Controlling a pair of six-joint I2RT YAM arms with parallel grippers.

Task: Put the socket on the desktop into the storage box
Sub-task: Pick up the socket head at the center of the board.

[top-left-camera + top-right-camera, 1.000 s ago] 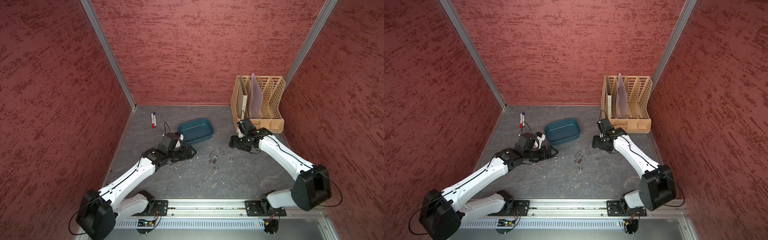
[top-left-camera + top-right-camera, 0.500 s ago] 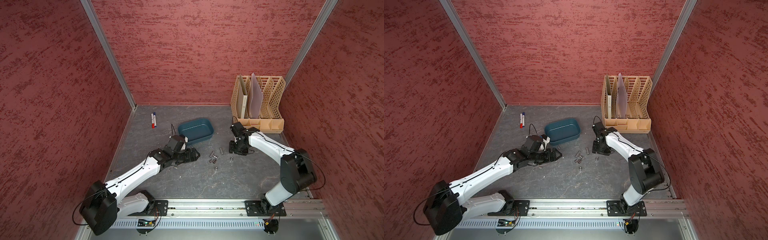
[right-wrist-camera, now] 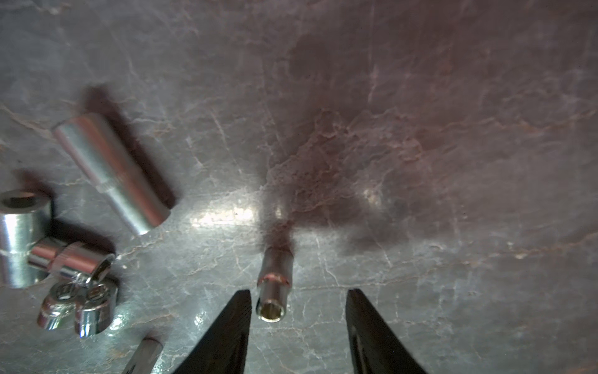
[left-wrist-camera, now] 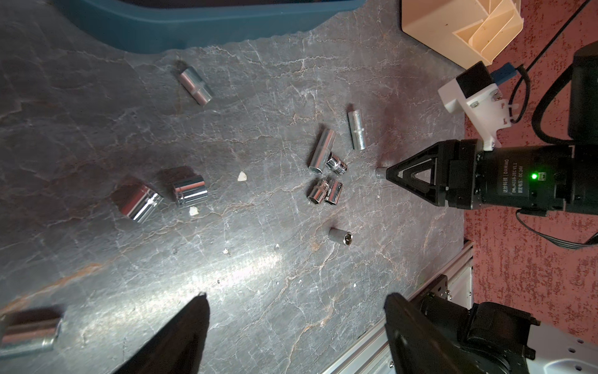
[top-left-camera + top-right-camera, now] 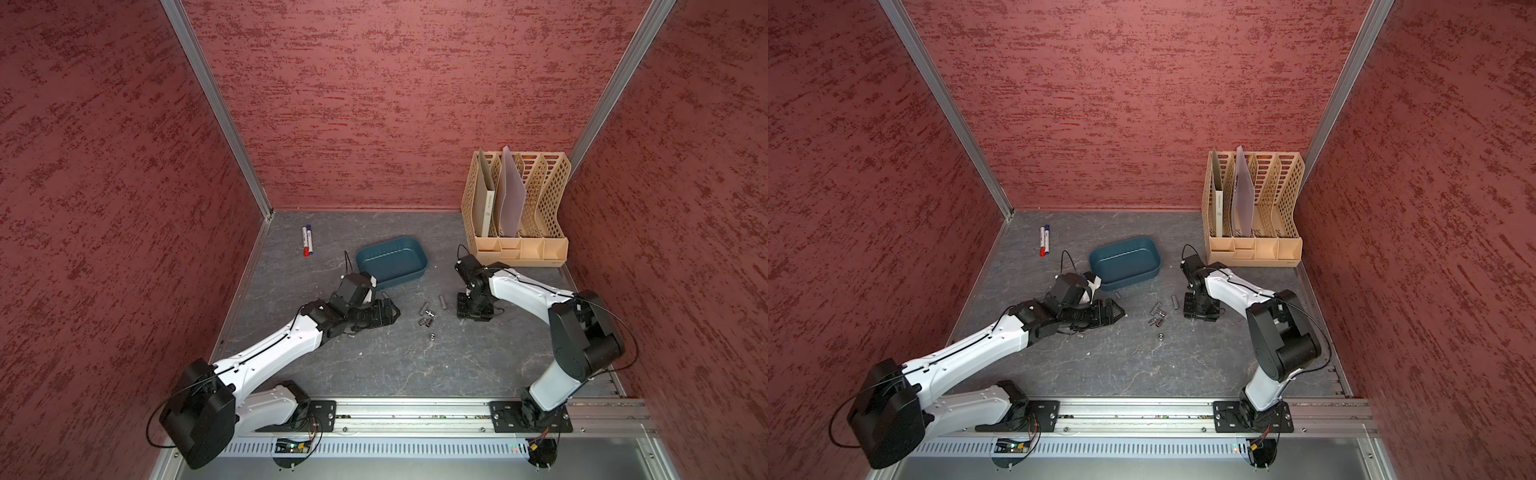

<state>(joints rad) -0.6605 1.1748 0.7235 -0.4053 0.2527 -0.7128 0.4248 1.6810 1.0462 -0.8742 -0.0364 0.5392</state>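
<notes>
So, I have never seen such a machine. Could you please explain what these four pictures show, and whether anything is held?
This is one robot with a left arm and a right arm, each ending in a two-fingered clamp called a gripper. Both top views look down from two separate overhead cameras; the other two pictures come from cameras on the wrists. On the grey desktop lie scattered chrome sockets, a teal storage box that looks empty, two markers and a beige file rack. Nothing is held. The left gripper is open and empty. The right gripper stands open around one small socket, not yet gripping it.
</notes>
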